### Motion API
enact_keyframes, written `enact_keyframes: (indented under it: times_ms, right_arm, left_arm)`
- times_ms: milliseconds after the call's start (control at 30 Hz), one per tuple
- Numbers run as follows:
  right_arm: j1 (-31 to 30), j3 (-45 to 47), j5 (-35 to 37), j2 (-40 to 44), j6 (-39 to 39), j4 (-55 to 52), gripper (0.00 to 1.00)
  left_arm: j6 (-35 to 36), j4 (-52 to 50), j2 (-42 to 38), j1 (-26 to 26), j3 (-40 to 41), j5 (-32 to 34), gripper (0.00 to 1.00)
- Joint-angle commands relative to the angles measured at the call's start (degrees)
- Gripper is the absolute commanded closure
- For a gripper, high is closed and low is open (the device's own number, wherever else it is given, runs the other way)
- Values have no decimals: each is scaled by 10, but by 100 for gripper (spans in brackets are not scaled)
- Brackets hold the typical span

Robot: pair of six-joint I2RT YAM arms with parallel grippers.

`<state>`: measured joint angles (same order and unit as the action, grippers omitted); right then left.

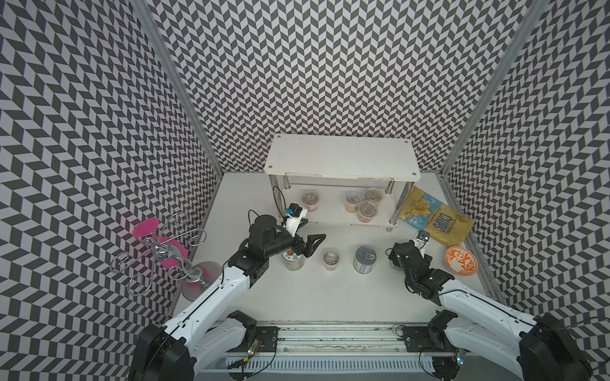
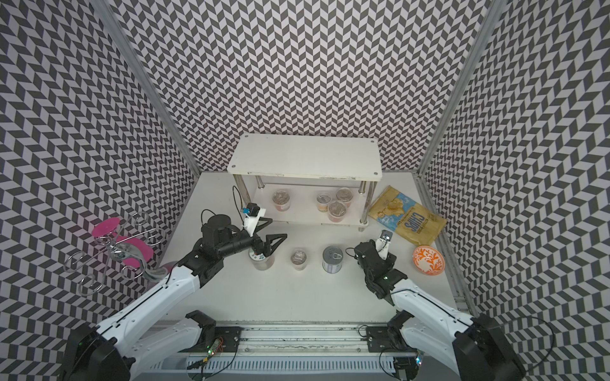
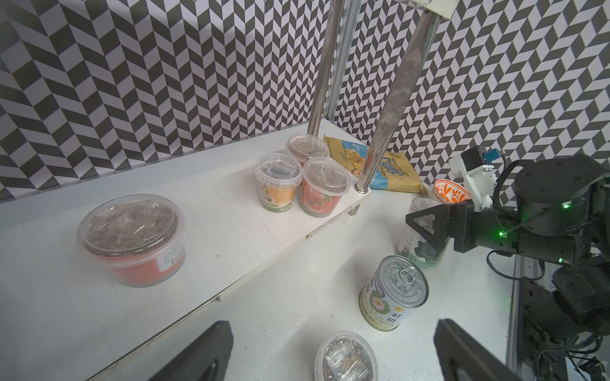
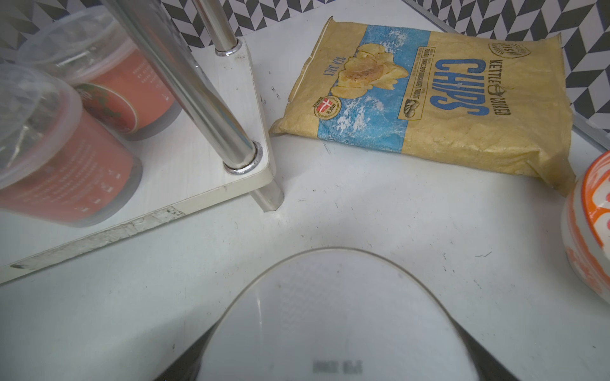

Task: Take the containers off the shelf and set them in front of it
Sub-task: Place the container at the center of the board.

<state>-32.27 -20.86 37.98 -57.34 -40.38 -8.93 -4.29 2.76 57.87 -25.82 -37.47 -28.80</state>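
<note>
The white two-tier shelf [image 1: 340, 155] stands at the back. Its lower board [image 3: 231, 224] carries one film-topped cup [image 1: 310, 199] at the left and three more [image 1: 364, 204] bunched at the right. In front of it on the table stand a clear jar [image 1: 292, 262], a small cup [image 1: 331, 259] and a pull-tab can [image 1: 364, 259]. My left gripper [image 1: 308, 245] hovers open just over that jar; the small cup [image 3: 345, 359] shows between its fingers. My right gripper [image 1: 401, 260] is shut on a second clear jar [image 3: 419, 211] that stands on the table, its white lid [image 4: 333, 313] filling the wrist view.
A yellow-blue chips bag [image 1: 435, 217] lies right of the shelf. An orange-patterned bowl [image 1: 460, 260] sits close to the right gripper. A chrome wire stand with pink discs [image 1: 161, 250] stands at the left edge. Patterned walls close in three sides.
</note>
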Motion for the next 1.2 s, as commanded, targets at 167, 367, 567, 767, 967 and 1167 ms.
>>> enact_keyframes:
  times_ms: [167, 367, 567, 767, 967, 1167]
  right_arm:
    - [-16, -14, 13, 10, -3, 9, 0]
    - [-22, -26, 17, 20, 0, -6, 0]
    - [-22, -56, 37, 58, 4, -39, 0]
    - [-23, -107, 39, 89, 123, -47, 1]
    - [-26, -113, -49, 138, 263, -4, 0]
    - [-25, -90, -165, 196, 345, 48, 0]
  left_arm:
    - [9, 15, 5, 7, -1, -14, 0]
    - [12, 13, 11, 9, -6, -14, 0]
    - [11, 5, 12, 11, -10, -11, 0]
    - [-29, 4, 24, 10, -8, 43, 0]
    - [-91, 18, 56, -2, -15, 176, 0]
    - [-92, 48, 129, -31, -60, 274, 0]
